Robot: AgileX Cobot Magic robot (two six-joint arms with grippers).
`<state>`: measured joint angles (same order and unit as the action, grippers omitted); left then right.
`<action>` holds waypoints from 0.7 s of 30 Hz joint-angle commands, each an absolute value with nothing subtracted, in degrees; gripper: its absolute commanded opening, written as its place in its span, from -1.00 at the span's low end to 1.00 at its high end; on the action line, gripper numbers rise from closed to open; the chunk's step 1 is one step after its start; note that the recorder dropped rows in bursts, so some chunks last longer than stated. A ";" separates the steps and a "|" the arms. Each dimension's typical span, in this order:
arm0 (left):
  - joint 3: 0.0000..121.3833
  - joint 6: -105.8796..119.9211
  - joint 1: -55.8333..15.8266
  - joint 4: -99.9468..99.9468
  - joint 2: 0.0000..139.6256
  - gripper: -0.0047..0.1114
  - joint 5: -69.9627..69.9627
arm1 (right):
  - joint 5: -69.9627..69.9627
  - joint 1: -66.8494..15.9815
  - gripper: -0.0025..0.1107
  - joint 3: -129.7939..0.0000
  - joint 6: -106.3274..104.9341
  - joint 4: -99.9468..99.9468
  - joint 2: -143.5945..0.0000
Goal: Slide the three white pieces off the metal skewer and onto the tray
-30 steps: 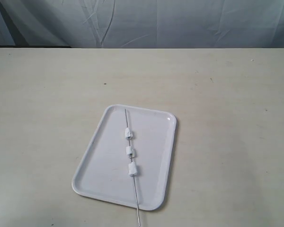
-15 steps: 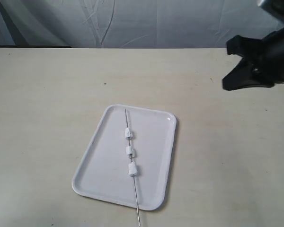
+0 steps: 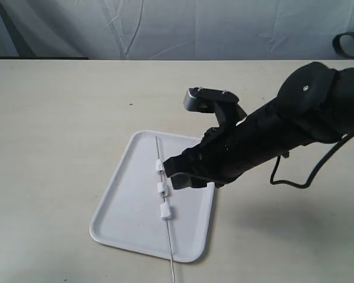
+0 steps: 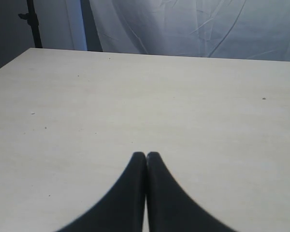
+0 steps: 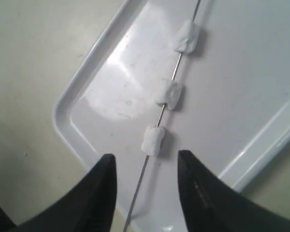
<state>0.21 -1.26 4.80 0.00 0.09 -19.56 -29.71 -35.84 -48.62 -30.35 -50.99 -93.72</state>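
Newly arrived mid-frame, right gripper [image 3: 172, 175] hovers spread above glossy tray [image 3: 121, 206]; I note three white pieces [image 3: 161, 188] inside, threaded on thin metal skewer [image 3: 169, 242]; left gripper [image 4: 146, 155] pressed together.

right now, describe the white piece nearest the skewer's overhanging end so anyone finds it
A white tray lies on the beige table, a thin metal skewer along it. Of three white pieces threaded there, it is the end one, nearest the tip overhanging the tray's rim.

tray [image 3: 124, 206] rim partly behind right arm [image 3: 271, 138], metal skewer [image 5: 177, 67] ends cropped
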 commanded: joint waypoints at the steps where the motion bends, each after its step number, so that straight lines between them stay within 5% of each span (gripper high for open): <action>1: 0.00 -1.13 5.03 0.00 0.00 -0.92 -19.12 | -30.16 -37.40 -0.25 -48.38 -28.27 -56.25 -97.83; 21: 0.00 -1.13 5.03 0.00 0.00 -0.92 -19.12 | -35.40 -40.16 -0.34 -48.38 -28.27 -62.10 -108.53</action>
